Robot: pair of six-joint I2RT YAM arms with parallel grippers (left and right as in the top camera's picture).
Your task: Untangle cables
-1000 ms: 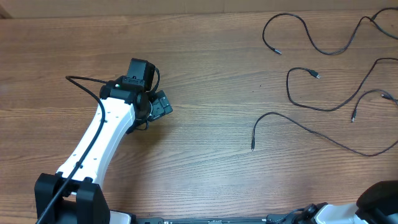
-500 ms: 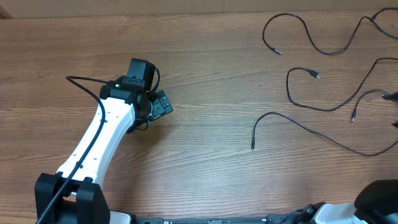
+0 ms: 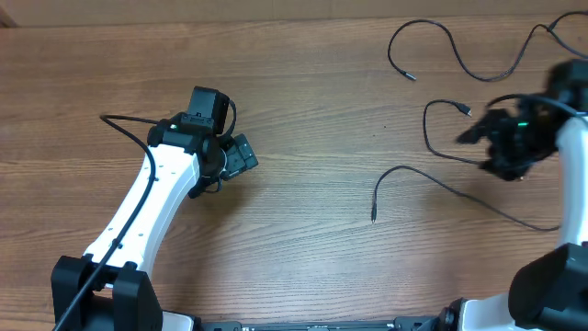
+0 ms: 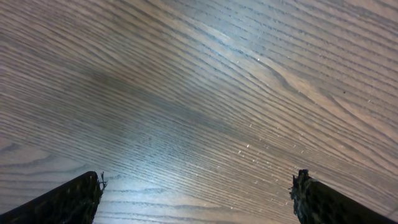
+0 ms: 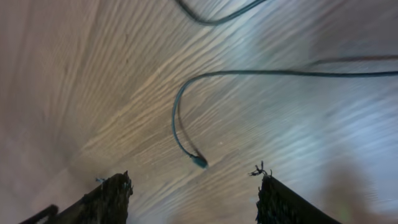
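Three loose black cables lie apart on the right half of the wooden table: one at the back (image 3: 457, 55), one in the middle with a silver-tipped plug (image 3: 468, 111), and one at the front (image 3: 418, 173) ending at a plug (image 3: 374, 218). My right gripper (image 3: 474, 134) hovers over the middle cable, open. In the right wrist view the front cable's plug end (image 5: 199, 162) lies just ahead of my open right gripper (image 5: 194, 179), with nothing between the fingers. My left gripper (image 3: 242, 157) is open far to the left, over bare wood (image 4: 198, 180).
The table's far edge (image 3: 276, 20) runs along the top of the overhead view. A thick black arm wire (image 3: 124, 121) loops out left of the left arm. Another cable stretch (image 5: 214, 20) crosses the top of the right wrist view.
The right arm has swung in from the right edge to above the middle cable. The left arm and the cables have not moved.
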